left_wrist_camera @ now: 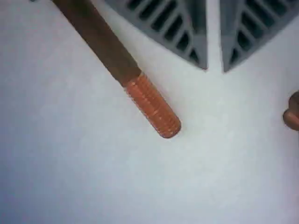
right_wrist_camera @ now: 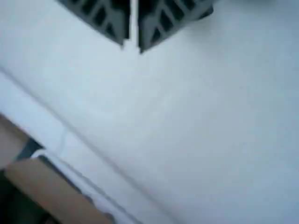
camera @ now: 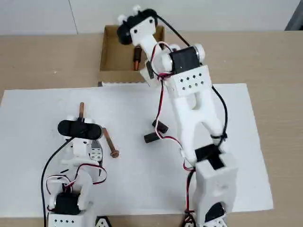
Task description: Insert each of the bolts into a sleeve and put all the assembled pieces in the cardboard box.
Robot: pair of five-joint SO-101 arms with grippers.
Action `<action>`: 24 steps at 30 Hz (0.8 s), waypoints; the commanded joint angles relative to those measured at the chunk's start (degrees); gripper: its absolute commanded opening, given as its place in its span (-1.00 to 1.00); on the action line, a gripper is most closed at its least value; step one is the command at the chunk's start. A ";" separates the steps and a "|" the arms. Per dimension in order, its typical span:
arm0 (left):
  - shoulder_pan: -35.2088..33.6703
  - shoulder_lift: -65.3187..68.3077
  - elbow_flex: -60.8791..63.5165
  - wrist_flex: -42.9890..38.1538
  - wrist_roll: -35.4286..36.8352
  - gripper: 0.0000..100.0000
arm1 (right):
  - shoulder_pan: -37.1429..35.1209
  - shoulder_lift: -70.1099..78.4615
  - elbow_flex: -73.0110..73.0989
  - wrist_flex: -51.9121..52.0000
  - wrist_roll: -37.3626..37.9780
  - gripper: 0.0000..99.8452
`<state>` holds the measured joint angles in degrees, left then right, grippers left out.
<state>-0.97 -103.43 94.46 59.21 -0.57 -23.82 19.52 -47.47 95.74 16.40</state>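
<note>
**Bolt lay beside the left jaws, not between them**

The left gripper (left_wrist_camera: 212,65) hung just over a bolt (left_wrist_camera: 152,107) with its jaws drawn almost together, only a narrow slit between them and nothing held. The bolt lay flat to one side of the fingertips, with its threaded end past them. In the high view its long axis ran straight away from the left arm's base. By my reading, a grasp would have called for the jaws to part and shift sideways across the shaft. A second bolt (camera: 110,142) lay close by on the side towards the other arm, angled, with its head at the nearer end. Two dark sleeves (camera: 156,132) sat between the arms, close to the right arm's forearm.

The right gripper (right_wrist_camera: 132,44) was likewise nearly closed and empty. It hung over the sheet by the edge of the cardboard box (camera: 108,52), where one assembled piece (camera: 137,56) already lay.

Everything loose rested on a white sheet (camera: 38,142) spread over a wooden table (camera: 47,56), and a pale wall stood behind
</note>
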 commanded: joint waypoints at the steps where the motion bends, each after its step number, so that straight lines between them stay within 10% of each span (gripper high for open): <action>1: -0.35 -0.70 -0.31 -1.41 -0.26 -0.99 | -0.48 -10.24 10.64 0.31 -0.53 -0.99; 24: -0.35 -0.70 -0.31 -1.41 -0.09 -0.99 | -1.27 -13.49 40.70 -5.32 9.41 -0.70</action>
<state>-0.97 -103.43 94.46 59.21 -0.57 -24.97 5.27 -6.68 92.40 25.01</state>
